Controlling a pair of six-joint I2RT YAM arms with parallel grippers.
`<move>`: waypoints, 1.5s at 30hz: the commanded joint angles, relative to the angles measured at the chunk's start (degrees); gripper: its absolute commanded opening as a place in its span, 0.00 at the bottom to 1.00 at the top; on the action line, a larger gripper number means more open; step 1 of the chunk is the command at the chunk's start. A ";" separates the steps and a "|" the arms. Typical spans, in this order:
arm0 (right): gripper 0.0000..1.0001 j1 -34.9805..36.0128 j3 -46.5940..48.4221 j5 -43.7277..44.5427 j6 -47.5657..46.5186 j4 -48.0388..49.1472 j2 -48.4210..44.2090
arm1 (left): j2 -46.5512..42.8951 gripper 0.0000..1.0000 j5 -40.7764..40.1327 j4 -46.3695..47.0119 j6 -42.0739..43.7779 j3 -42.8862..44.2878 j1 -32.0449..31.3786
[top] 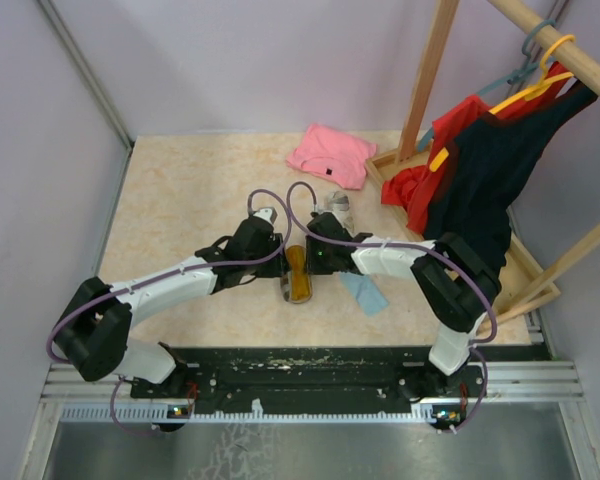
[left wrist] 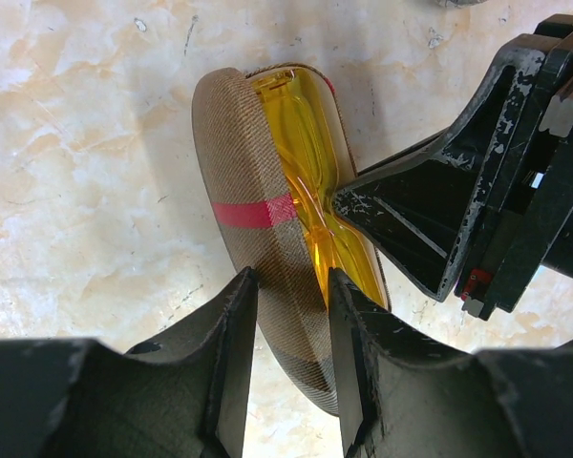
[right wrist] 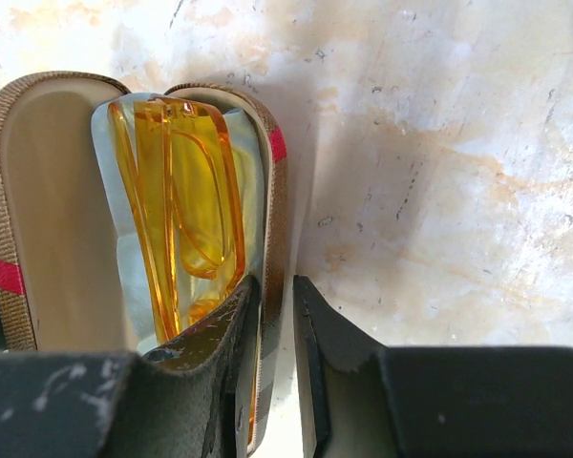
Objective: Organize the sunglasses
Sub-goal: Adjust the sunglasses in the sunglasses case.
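The orange-amber sunglasses (right wrist: pixel 177 181) lie folded inside an open brown fabric case (left wrist: pixel 244 162) with a red stripe, on a light blue cloth lining (right wrist: pixel 115 219). They also show in the left wrist view (left wrist: pixel 306 143) and the top view (top: pixel 299 285). My left gripper (left wrist: pixel 291 301) is shut on the case's lid from the left. My right gripper (right wrist: pixel 274 296) is closed around the case's right wall, one finger inside next to the glasses. In the top view both grippers, left (top: pixel 280 262) and right (top: pixel 314 262), meet over the case. The red sunglasses are out of view.
A grey-patterned case (top: pixel 338 205) lies just behind the right gripper. A light blue cloth (top: pixel 365 293) lies to the right of the case. A pink garment (top: pixel 332 155) lies at the back. A wooden rack (top: pixel 430 70) with red and dark clothes stands at right.
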 commanded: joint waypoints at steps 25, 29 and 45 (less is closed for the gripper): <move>0.30 -0.74 -4.33 -0.79 -1.67 6.71 -9.71 | 0.04 0.41 0.09 0.45 0.93 0.92 -0.30; 0.32 -0.81 -3.93 -3.23 -1.85 7.48 -7.73 | 0.05 0.41 0.15 0.40 0.86 0.90 -0.30; 0.30 -0.85 -2.99 -4.04 -2.46 7.24 -2.92 | 0.17 0.41 -0.10 0.36 0.84 0.83 -0.35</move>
